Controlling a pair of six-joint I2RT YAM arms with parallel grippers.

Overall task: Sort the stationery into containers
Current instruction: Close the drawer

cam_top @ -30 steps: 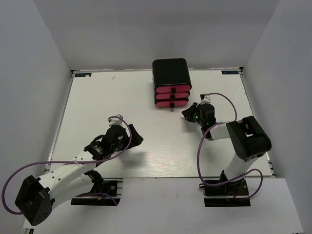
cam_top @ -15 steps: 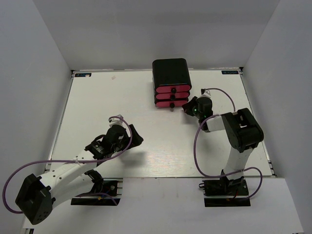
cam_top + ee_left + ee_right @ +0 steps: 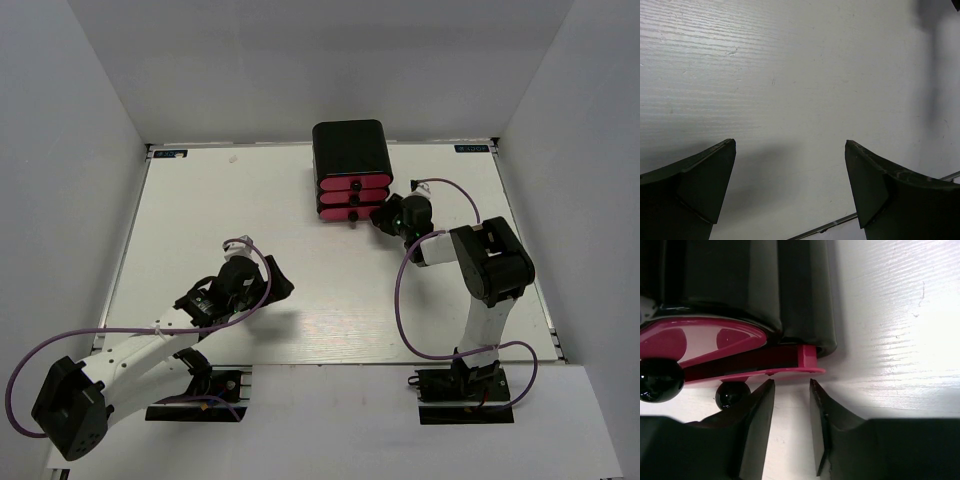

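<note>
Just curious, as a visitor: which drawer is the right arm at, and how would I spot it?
At the far edge of the white table stands a black box, three pink drawer fronts stacked in it. It is the lowest drawer, its right corner just ahead of the right hand; unlike those above, it juts out slightly.

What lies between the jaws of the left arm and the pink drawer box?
Only bare white table, all the way to the drawer box; the top external view shows this.

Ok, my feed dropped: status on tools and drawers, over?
Left tool open over bare table. Right tool slightly parted, empty, at drawer box front corner. No pens visible. No obstruction seen.
</note>
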